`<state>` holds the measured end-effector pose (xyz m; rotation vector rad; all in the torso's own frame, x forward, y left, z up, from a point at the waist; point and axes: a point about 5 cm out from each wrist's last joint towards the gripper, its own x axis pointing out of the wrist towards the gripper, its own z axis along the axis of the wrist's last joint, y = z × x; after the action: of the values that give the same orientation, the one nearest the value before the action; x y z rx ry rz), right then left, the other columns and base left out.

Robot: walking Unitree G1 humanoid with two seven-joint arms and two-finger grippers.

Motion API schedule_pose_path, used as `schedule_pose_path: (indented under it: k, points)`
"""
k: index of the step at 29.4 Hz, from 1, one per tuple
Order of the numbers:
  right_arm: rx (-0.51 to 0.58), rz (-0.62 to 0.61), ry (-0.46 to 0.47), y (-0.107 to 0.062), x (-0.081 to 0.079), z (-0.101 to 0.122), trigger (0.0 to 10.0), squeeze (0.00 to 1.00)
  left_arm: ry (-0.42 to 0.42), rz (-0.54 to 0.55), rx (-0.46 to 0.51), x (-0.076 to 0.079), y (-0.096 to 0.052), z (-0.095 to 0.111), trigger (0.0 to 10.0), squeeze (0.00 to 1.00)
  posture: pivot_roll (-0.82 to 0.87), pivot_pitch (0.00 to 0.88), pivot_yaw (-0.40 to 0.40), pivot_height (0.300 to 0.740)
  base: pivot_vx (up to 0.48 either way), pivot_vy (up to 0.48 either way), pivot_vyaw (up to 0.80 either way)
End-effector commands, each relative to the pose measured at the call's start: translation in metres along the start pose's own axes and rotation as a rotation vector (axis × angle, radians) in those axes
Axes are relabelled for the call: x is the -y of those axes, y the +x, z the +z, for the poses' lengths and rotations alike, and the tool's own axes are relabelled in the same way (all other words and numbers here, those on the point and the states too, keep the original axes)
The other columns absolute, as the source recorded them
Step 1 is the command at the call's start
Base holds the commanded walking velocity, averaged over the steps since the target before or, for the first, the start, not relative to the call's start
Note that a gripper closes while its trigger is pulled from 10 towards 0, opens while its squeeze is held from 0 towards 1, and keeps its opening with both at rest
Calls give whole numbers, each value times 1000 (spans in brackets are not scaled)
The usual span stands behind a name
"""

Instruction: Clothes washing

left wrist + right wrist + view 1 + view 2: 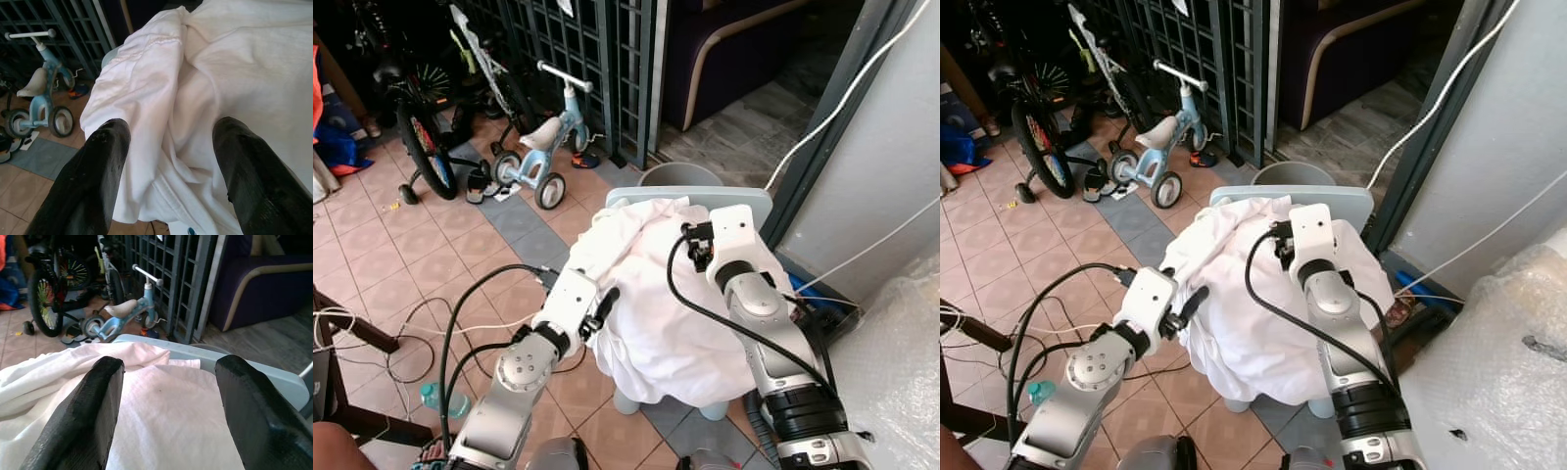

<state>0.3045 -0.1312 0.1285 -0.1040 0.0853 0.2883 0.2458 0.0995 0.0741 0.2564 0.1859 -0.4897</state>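
Ahead of both arms, from the left eye view, a white garment (651, 294) lies heaped over a pale blue stool (749, 199), spilling down its front; the left gripper (604, 308) sits at the cloth's near left edge and the right gripper (697, 245) lies on top of the heap, though its fingers cannot be made out from here. From the right eye view the same heap hangs between the two arms, a grey tub (1295, 174) stands just beyond the stool past the right gripper, and a small blue balance bike (1157, 147) and a larger bicycle (1033, 127) stand well off to the left on the tiled floor (999, 255). Looking along the left wrist, the two black fingers (93, 171) are spread wide with folds of the garment lying between and just past them, nothing pinched. Along the right wrist the fingers (83, 416) are likewise wide apart, the white cloth spread flat beneath them and the stool's rim just beyond. As I judge it, the washing has barely begun: the garment is neither gripped nor lifted, and carrying it to any washer is all left to do.
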Motion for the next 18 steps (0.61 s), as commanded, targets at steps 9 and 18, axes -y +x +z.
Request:
schedule_pose_path:
  k: [9,18]
  points:
    - [55,536,-124,-49,6,33,10000,1000,-23,119,64,-19,-14,10,10000,0,-2,81,51,740,0,0,0]
    - [-199,693,-286,-74,7,-11,10000,122,-29,128,78,-21,-13,14,10000,0,3,77,51,740,0,0,0]
